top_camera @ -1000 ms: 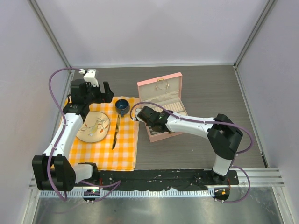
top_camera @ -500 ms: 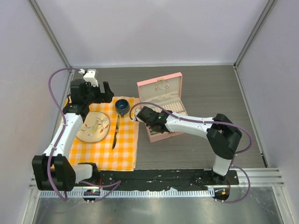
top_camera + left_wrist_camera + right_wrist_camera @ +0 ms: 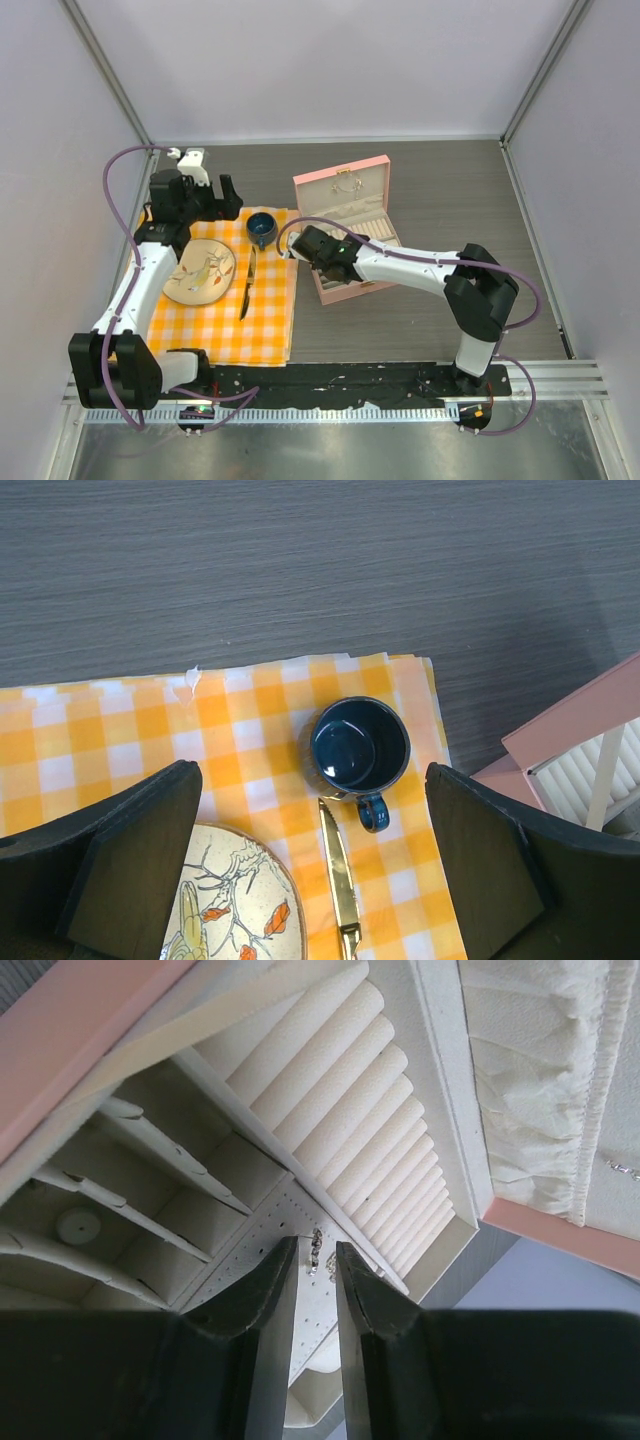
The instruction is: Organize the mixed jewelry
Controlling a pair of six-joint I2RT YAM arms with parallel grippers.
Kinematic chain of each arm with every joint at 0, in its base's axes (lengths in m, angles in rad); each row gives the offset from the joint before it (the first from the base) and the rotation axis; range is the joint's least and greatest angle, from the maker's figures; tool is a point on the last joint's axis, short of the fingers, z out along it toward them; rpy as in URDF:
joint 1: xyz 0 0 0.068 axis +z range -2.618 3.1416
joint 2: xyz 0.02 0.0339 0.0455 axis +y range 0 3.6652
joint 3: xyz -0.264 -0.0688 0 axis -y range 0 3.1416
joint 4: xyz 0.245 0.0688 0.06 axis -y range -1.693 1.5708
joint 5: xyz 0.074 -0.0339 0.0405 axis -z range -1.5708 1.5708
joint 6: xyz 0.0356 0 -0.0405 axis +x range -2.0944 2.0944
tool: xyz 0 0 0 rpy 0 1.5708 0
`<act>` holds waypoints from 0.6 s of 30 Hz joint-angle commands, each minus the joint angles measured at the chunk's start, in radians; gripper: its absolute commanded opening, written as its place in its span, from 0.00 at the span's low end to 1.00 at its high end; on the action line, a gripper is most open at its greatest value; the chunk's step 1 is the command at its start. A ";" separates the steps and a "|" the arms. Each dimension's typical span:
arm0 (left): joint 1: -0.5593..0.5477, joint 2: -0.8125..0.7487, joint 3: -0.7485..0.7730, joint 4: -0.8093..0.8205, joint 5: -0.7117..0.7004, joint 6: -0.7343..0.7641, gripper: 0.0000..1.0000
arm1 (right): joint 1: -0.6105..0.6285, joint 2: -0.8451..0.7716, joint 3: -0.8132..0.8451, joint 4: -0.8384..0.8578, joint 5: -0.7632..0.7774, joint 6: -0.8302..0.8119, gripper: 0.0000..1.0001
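The right gripper (image 3: 317, 1248) hangs inside the open pink box (image 3: 70, 1030) with its fingers drawn to a narrow slit. A tiny silvery piece of jewelry (image 3: 316, 1256) sits right at that gap, over the perforated panel (image 3: 275, 1215) beside the ring rolls (image 3: 340, 1110) — whether it is actually pinched, I cannot tell. The left gripper (image 3: 312, 778) is spread wide and holds nothing, poised above the blue cup (image 3: 358, 742) on the checked cloth (image 3: 120, 720) — knife (image 3: 340, 880) and plate (image 3: 235, 910) lie just beside the cup.
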 commanded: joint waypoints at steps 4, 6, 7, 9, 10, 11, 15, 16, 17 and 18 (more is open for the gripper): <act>0.009 -0.024 0.001 0.045 0.003 0.003 1.00 | 0.008 -0.063 0.077 -0.064 -0.084 0.046 0.28; 0.010 -0.023 0.001 0.047 0.002 0.003 1.00 | 0.009 -0.072 0.088 -0.075 -0.090 0.049 0.28; 0.009 -0.024 0.000 0.045 0.002 0.003 1.00 | 0.009 -0.082 0.096 -0.076 -0.088 0.049 0.28; 0.010 -0.026 0.000 0.045 0.002 0.003 1.00 | 0.009 -0.088 0.099 -0.070 -0.065 0.046 0.28; 0.010 -0.024 0.000 0.047 0.002 0.001 1.00 | 0.009 -0.094 0.097 -0.064 -0.058 0.043 0.28; 0.010 -0.026 0.000 0.047 0.003 0.001 1.00 | 0.008 -0.095 0.096 -0.051 -0.045 0.041 0.28; 0.010 -0.026 -0.002 0.044 0.003 0.001 1.00 | 0.000 -0.095 0.093 -0.027 -0.018 0.038 0.28; 0.010 -0.029 0.000 0.044 0.005 0.001 1.00 | -0.006 -0.092 0.090 -0.021 -0.009 0.034 0.28; 0.012 -0.029 -0.002 0.045 0.004 0.001 1.00 | -0.008 -0.088 0.087 -0.012 -0.006 0.032 0.28; 0.012 -0.029 -0.002 0.045 0.003 0.001 1.00 | -0.011 -0.088 0.084 -0.004 -0.002 0.029 0.28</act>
